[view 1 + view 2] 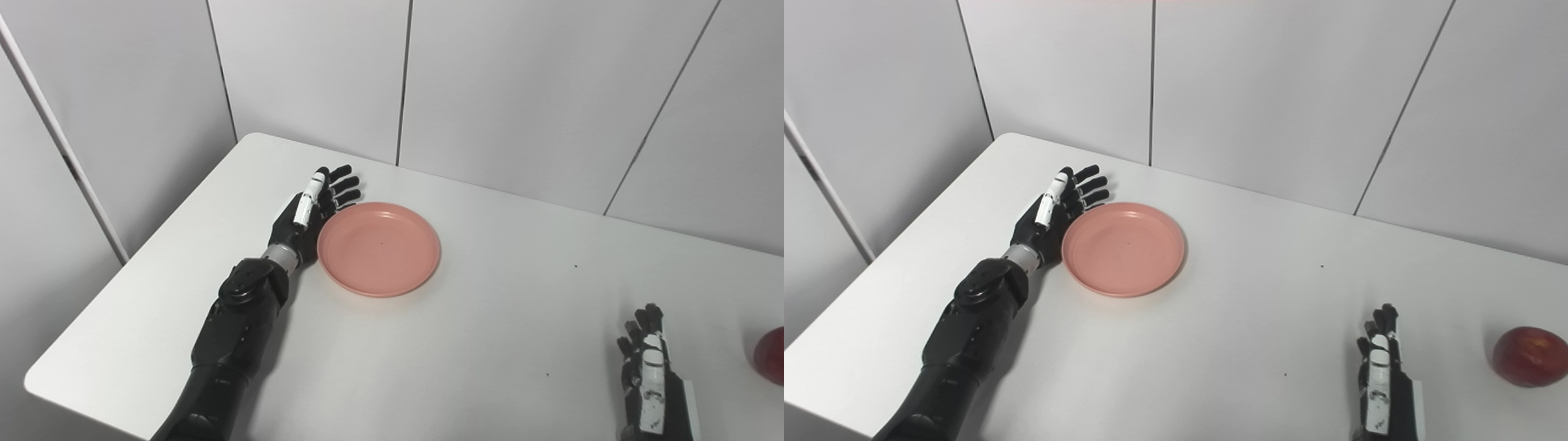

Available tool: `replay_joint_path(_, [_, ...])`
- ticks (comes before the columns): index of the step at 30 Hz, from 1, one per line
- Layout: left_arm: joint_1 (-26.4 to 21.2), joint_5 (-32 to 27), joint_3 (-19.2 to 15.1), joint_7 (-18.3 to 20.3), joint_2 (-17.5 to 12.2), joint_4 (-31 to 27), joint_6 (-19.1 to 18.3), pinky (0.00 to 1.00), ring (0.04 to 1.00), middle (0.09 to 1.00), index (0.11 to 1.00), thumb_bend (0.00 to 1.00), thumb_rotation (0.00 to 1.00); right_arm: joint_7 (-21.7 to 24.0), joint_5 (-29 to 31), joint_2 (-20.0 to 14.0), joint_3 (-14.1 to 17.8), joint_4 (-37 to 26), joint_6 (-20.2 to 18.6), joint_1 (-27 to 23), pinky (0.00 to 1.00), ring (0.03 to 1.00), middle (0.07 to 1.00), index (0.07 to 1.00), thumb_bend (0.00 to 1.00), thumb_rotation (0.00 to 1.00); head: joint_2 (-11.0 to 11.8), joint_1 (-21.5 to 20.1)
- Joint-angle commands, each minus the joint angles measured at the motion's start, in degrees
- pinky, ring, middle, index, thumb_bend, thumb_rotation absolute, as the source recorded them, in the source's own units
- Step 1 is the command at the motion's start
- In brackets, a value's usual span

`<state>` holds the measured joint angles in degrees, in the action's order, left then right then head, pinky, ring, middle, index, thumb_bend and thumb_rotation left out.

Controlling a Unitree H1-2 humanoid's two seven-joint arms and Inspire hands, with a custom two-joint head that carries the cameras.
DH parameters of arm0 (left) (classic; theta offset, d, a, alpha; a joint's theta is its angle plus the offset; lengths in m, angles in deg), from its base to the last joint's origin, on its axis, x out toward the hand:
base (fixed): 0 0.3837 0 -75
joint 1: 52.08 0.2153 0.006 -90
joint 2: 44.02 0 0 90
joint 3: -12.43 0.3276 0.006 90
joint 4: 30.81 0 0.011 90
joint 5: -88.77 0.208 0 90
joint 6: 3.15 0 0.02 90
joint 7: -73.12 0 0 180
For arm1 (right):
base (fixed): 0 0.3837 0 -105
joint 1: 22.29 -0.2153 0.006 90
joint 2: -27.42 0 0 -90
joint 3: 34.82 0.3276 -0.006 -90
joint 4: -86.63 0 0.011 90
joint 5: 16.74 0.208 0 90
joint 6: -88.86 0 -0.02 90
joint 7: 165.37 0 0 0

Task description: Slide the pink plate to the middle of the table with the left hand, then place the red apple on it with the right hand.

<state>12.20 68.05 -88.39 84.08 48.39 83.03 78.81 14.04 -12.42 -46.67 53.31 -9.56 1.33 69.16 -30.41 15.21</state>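
Pink plate (1123, 248) sits left of centre; left hand (1053, 214), fingers (1087, 184) spread and grasping nothing, flat against its rim, should push evenly rightward, keeping contact low.

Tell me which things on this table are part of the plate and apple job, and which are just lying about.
Part of the job:
- pink plate, left hand open against its left edge
- red apple, near the table's right side
- right hand, open, holding nothing, left of the apple

Just lying about:
- nothing else on the white table besides a few tiny dark specks
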Motion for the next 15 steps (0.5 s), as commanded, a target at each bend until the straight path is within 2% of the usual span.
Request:
replay_joint_path(1, [-0.50,0.34,0.69,0.41,1.20,0.71,-0.61,0.85,0.864,0.858,0.837,0.32,1.00,0.41,-0.22,0.21,0.00,-1.47,1.00,-0.42,1.00,0.997,0.999,1.000,0.20,1.00,-0.12,-0.16])
replay_joint_path(7, [-0.29,0.77,1.39,0.16,2.66,0.54,-0.57,0.86,0.859,0.857,0.834,0.32,1.00,0.01,-0.99,0.60,0.12,-1.55,0.97,-0.40,1.00,0.990,0.991,0.995,0.20,1.00,-0.33,-0.61])
replay_joint_path(10, [-0.12,0.60,2.12,1.22,3.12,0.76,-0.33,0.86,0.857,0.856,0.837,0.32,1.00,-0.01,-1.05,0.79,0.20,-1.50,0.69,-0.43,1.00,0.992,0.990,0.995,0.22,1.00,-0.47,-0.98])
replay_joint_path(15, [0.01,0.81,2.84,1.68,3.87,0.87,-0.31,0.82,0.840,0.846,0.829,0.34,1.00,-0.14,-1.38,1.08,0.19,-1.79,0.25,-0.46,1.00,0.991,0.989,0.993,0.22,1.00,-0.62,-1.18])
